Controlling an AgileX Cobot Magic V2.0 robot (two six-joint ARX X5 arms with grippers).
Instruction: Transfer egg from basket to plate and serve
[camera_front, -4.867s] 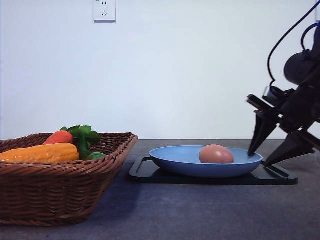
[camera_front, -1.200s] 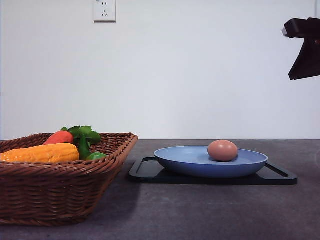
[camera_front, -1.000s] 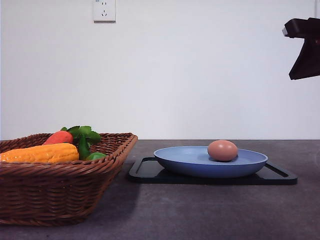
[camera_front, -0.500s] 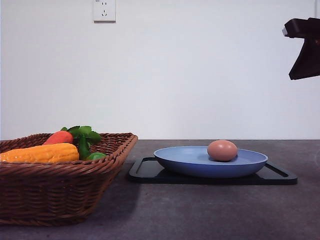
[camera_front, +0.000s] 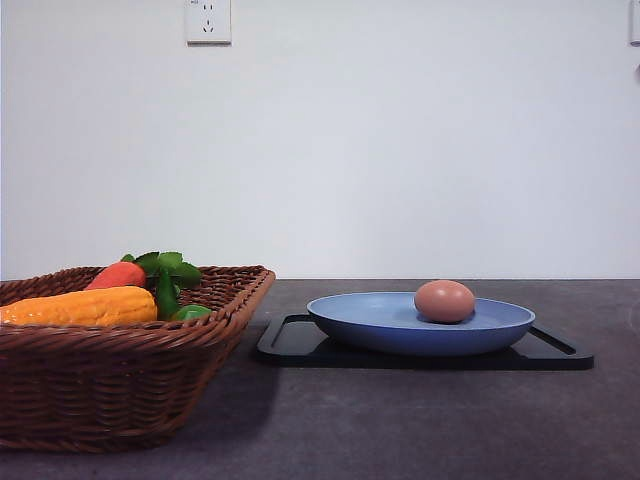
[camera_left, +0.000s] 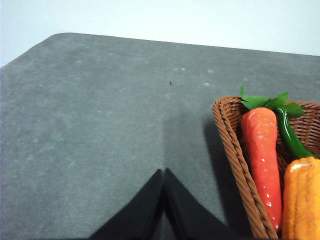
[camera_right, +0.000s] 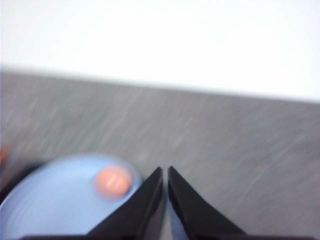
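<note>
on the blue plate (camera_front: 420, 325), toward its right half, you have the egg (camera_front: 445, 300) resting free with nothing touching it. the plate sits on a flat black tray (camera_front: 300, 345) on the dark grey worktop (camera_front: 420, 430). to the left, just beside the tray but apart from it, stands the wicker basket (camera_front: 120, 385), holding a carrot (camera_front: 117, 275) with green leaves, a yellow-orange corn cob (camera_front: 80, 305) and a green pepper (camera_front: 190, 312).

in your right wrist view, which is blurred, the right claw (camera_right: 165, 172) is pressed together with only a thin slit between the fingers, pinching nothing, above the worktop just beside the plate's edge. in your left wrist view the left claw (camera_left: 164, 172) is also pressed together and empty, over bare worktop beside the basket's braided rim.
</note>
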